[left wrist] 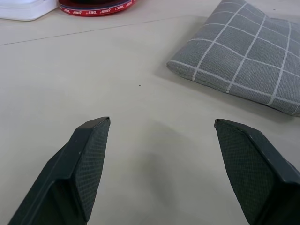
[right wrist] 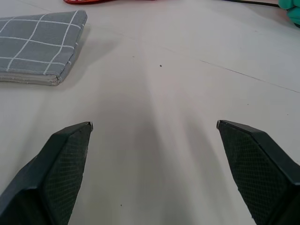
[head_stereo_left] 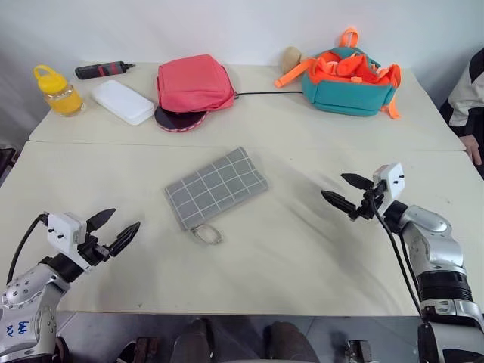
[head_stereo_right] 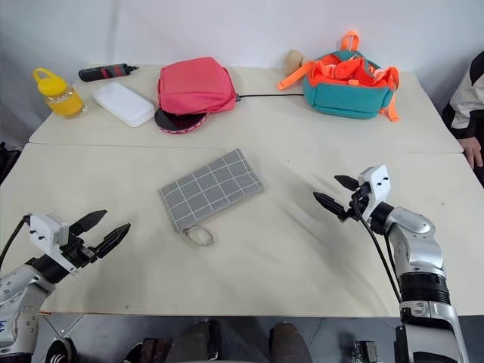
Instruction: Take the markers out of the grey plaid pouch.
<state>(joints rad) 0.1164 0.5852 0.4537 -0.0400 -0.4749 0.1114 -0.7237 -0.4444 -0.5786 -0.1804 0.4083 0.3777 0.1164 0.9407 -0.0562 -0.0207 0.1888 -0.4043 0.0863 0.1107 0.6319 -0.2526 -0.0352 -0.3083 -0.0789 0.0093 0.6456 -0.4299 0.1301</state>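
The grey plaid pouch lies flat and closed on the surface, its zipper loop pull at the near corner. No markers are visible; presumably they are inside. The left claw hovers near-left of the pouch, jaws spread and empty. The right claw hovers to the right of the pouch, also spread and empty. Recommended procedure: pin the pouch body with one claw, pinch the loop pull with the other, then draw the zipper along its edge.

i am holding my left gripper and right gripper low and level, both spread wide, gripping nothing.
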